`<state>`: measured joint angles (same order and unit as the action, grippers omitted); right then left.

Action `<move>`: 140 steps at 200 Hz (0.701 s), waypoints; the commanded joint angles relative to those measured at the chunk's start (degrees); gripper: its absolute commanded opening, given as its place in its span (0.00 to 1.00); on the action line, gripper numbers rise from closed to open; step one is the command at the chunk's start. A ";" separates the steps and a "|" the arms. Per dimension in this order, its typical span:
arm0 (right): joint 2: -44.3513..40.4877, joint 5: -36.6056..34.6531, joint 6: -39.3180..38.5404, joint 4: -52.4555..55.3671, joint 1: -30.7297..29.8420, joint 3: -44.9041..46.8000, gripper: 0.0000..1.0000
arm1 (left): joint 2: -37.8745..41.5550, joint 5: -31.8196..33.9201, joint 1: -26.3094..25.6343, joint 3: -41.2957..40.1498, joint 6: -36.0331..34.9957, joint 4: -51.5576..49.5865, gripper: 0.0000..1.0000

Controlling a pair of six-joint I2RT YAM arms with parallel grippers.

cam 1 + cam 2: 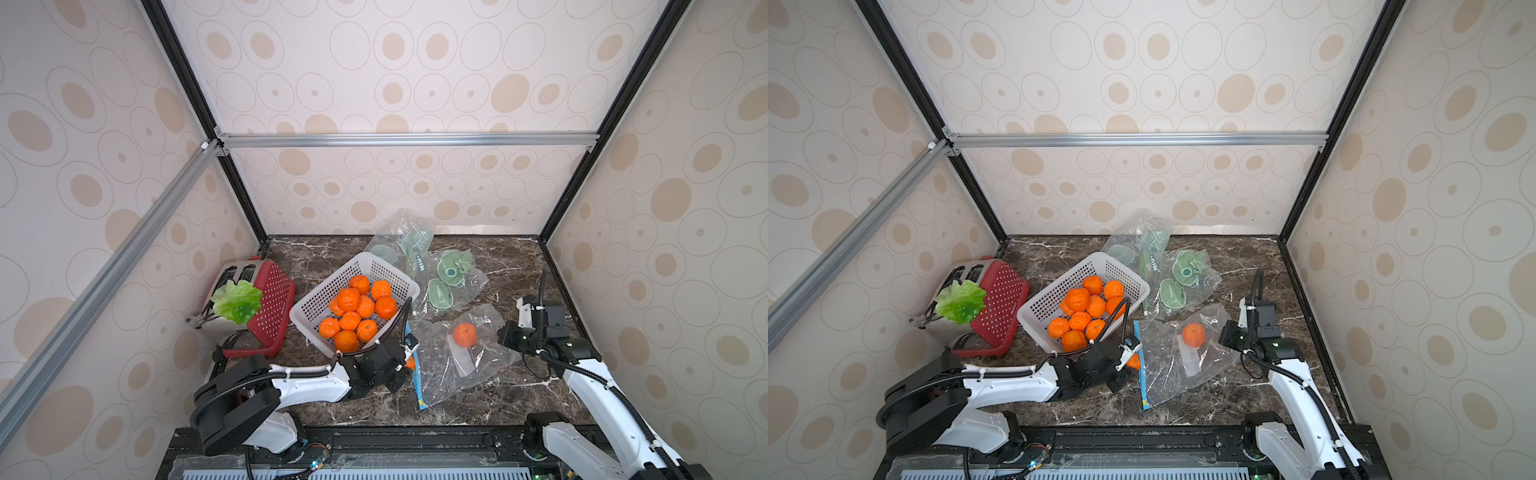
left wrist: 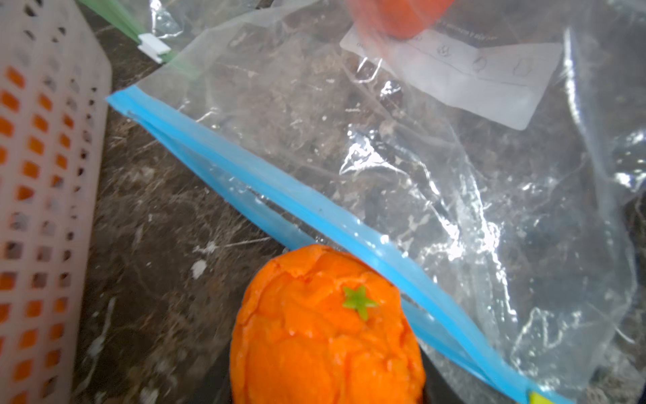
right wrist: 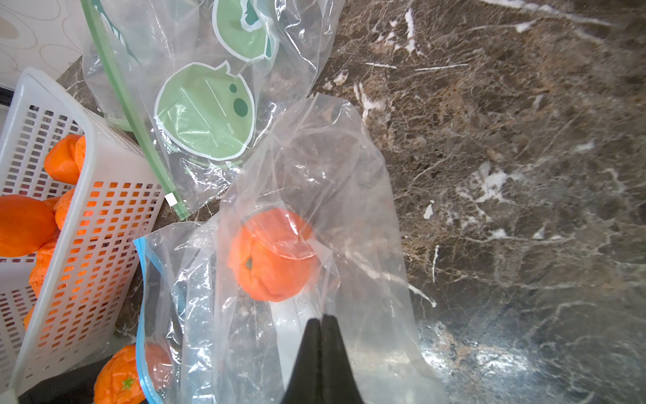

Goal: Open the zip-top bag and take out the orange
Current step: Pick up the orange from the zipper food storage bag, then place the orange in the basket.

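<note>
Zip-top bag (image 1: 440, 365) flat, mouth toward basket (image 1: 328, 286); zipper strip (image 1: 417, 382) runs near-far.

Marbled counter (image 1: 498, 257): white perforated basket (image 1: 316, 305) at centre; red toaster (image 1: 274, 303) at its 9 o'clock, lettuce leaf (image 1: 237, 301) on top; green-printed clear bags (image 1: 446, 272) at 2 o'clock.

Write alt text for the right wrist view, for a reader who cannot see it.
The right gripper, jaws shut, pinches a clear zip-top bag with an orange inside, on a dark marble table. A second orange sits at the bag's blue zip edge, beside a white basket of oranges.
</note>
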<state>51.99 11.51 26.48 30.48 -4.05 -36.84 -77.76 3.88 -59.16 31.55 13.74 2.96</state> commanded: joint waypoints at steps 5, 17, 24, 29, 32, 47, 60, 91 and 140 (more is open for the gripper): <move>0.18 -0.74 -0.34 -0.89 0.34 1.14 0.00 | 8.20 3.54 -0.46 3.66 1.60 -13.18 0.40; 0.36 -0.61 -0.29 -0.95 0.34 1.24 0.00 | 12.37 5.47 -0.35 4.16 1.32 -15.32 0.41; 0.38 -0.49 -0.36 -0.94 0.38 1.23 0.00 | 14.47 6.82 -0.26 4.58 0.78 -16.07 0.42; 0.41 -0.39 -0.30 -0.95 0.43 1.23 0.00 | 15.74 7.58 0.19 4.80 0.29 -16.27 0.42; 0.42 -0.27 -0.29 -1.05 0.44 1.22 0.00 | 16.41 7.75 0.56 4.91 0.04 -16.26 0.42; 0.40 -0.09 -0.05 -1.46 0.40 1.55 0.00 | 18.00 6.02 5.46 6.77 -0.04 -16.72 0.41; 0.51 0.27 0.05 -1.61 0.39 1.68 0.00 | 17.66 5.24 9.60 9.03 -0.04 -17.10 0.41; 1.15 0.88 0.06 -2.32 0.44 1.95 0.00 | 11.03 6.11 16.41 16.71 -2.13 -15.46 0.46; 2.16 2.05 -0.19 -2.76 0.41 2.10 0.00 | -7.60 1.37 25.27 33.15 -2.99 -15.75 0.47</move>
<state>53.89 12.71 26.48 27.81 -4.05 -35.64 -79.11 7.09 -36.16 57.45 12.47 -11.62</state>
